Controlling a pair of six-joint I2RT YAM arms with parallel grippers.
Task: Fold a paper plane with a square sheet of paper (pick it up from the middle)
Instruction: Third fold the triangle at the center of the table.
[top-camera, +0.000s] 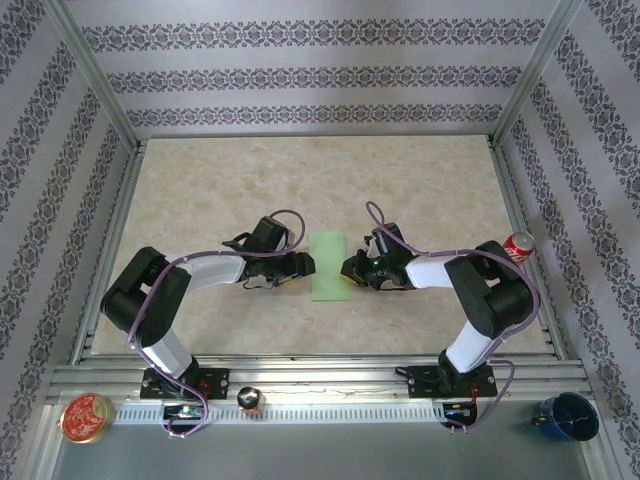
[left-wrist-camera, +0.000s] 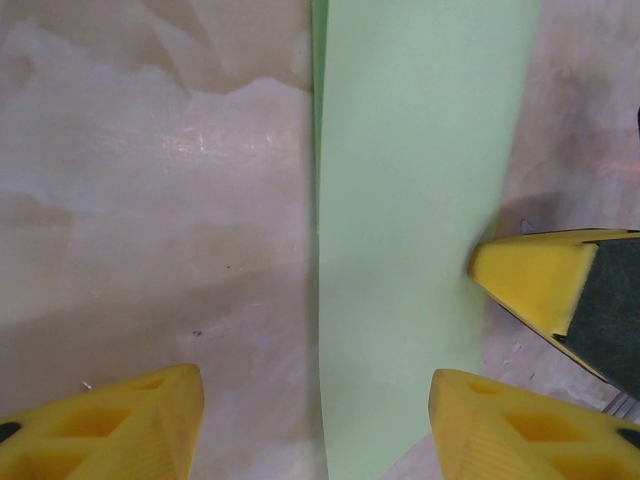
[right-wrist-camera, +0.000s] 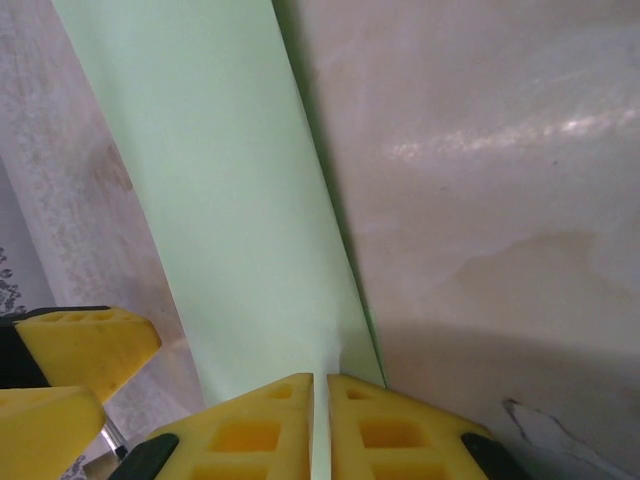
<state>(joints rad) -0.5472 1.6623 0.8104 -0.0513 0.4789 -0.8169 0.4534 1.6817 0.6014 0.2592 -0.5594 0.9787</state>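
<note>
Right gripper (right-wrist-camera: 320, 388) pinched almost fully closed on the 3 o'clock long edge of the square sheet of paper (right-wrist-camera: 230, 200), thin green edge caught between the pads. Left gripper (left-wrist-camera: 318, 400) about half open, gripping nothing, poised low at the sheet's 9 o'clock side; one finger over bare table (left-wrist-camera: 150, 200), the other close to the right gripper's yellow tip. Sheet flat at table centre in the top view, reading as a narrow rectangle with long axis 12 to 6, not a square. Darker green sliver along a long edge in both wrist views: second layer or shadow, cannot tell. Judged progress: early. Centre half-fold looks done; whether being pressed or about to be reopened, cannot tell. Left to do: nose corners in at one short end, then body and wing folds. No pointed dart shape yet. Red can (top-camera: 517, 246) out at 3 o'clock by the table edge, well apart, no obstruction.
</note>
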